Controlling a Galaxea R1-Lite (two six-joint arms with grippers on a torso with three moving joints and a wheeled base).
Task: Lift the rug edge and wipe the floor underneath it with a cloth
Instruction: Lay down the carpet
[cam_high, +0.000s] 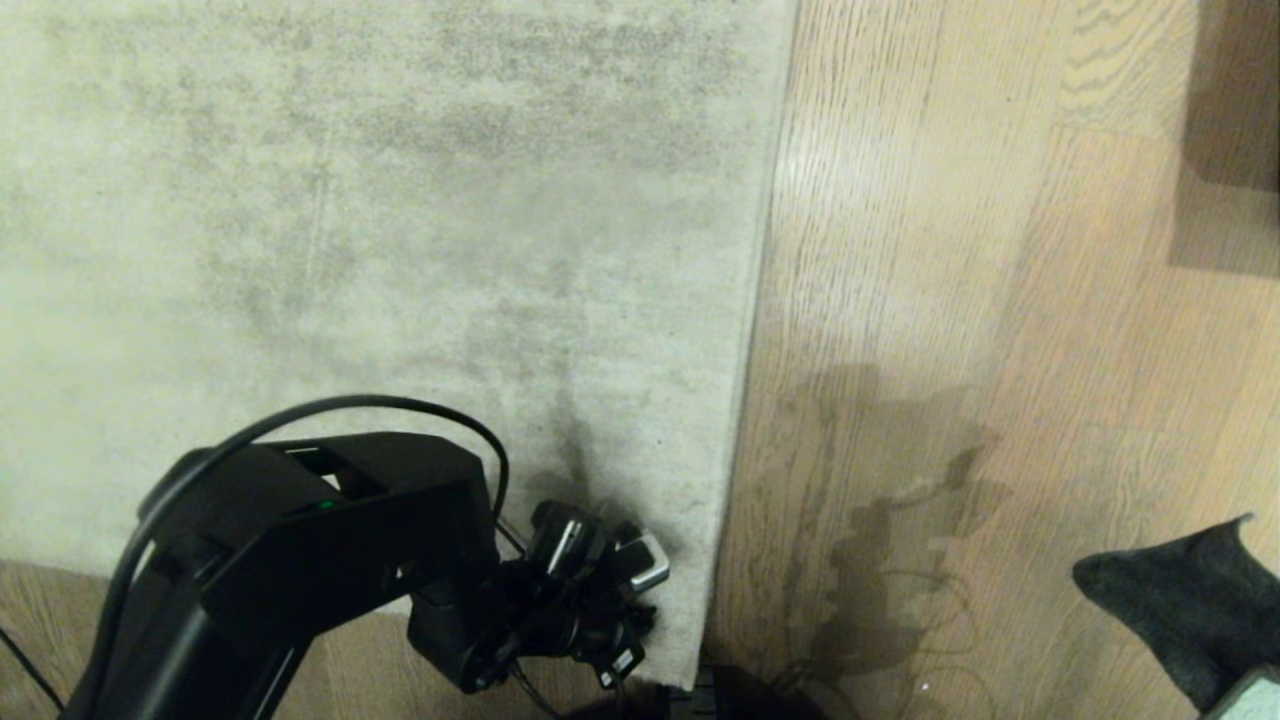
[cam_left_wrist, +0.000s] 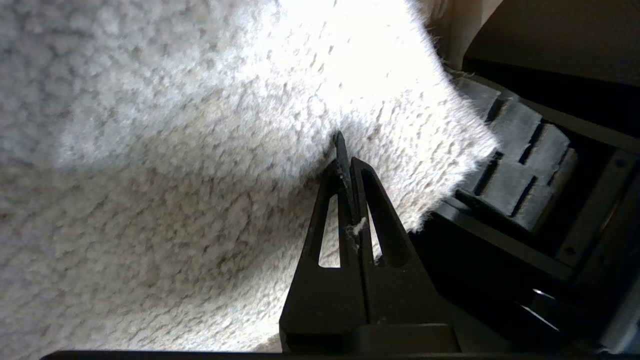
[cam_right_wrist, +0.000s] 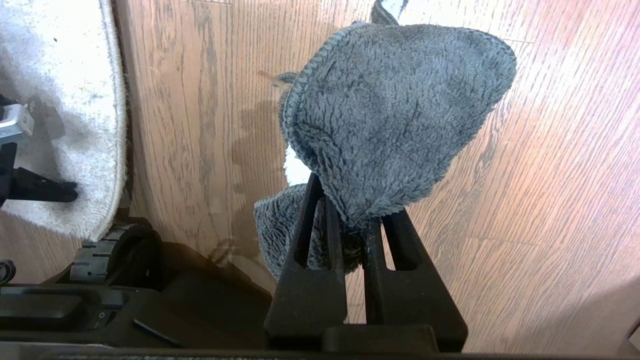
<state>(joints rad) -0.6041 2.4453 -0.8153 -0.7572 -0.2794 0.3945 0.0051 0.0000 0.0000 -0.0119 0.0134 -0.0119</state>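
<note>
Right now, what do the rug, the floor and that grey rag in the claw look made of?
Rug: short, nubbly pale pile, probably synthetic or wool.
Floor: wood planks, or wood-look laminate, with wavy grain and a slight sheen.
Cloth in the right claw: fluffy grey fleece, likely microfibre.

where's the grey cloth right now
The cloth is clamped in the right gripper, hanging above the bare wooden floor on the robot's right, well clear of the rug edge.
</note>
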